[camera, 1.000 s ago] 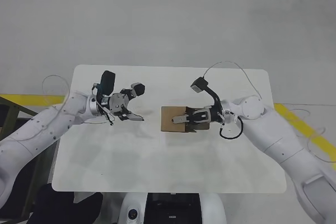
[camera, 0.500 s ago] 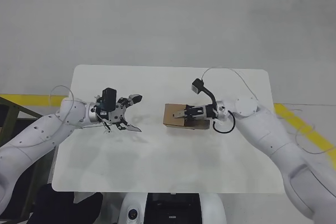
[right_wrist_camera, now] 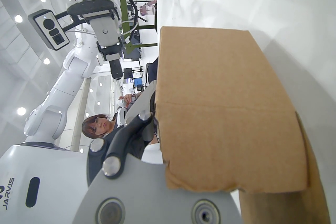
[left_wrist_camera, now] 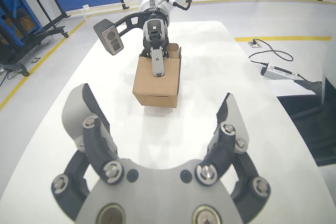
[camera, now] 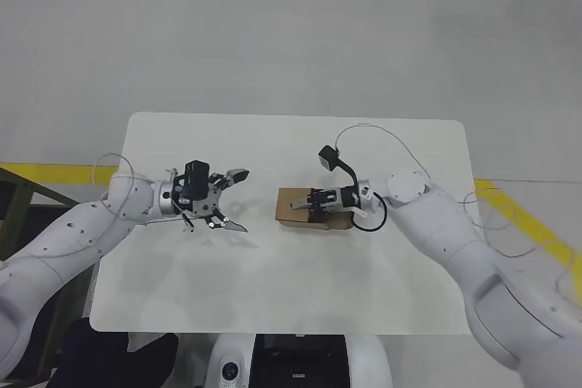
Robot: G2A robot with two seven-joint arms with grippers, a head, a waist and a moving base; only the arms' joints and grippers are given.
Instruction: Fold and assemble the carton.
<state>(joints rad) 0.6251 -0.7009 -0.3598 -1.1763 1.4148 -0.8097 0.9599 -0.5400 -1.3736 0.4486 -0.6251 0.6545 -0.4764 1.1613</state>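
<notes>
My right fingers (left_wrist_camera: 157, 66) pinch the top wall of the carton (left_wrist_camera: 156, 84) at mid-table (camera: 272, 281), open flapped end toward that wrist. My left fingers (left_wrist_camera: 88, 107) hang spread wide, well apart. The closed end sits dead ahead of them, long axis running straight between my arms.

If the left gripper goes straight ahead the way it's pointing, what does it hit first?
Most likely the carton, across bare table from the open left gripper; the right gripper grips its far end. Height is hard to judge.
</notes>
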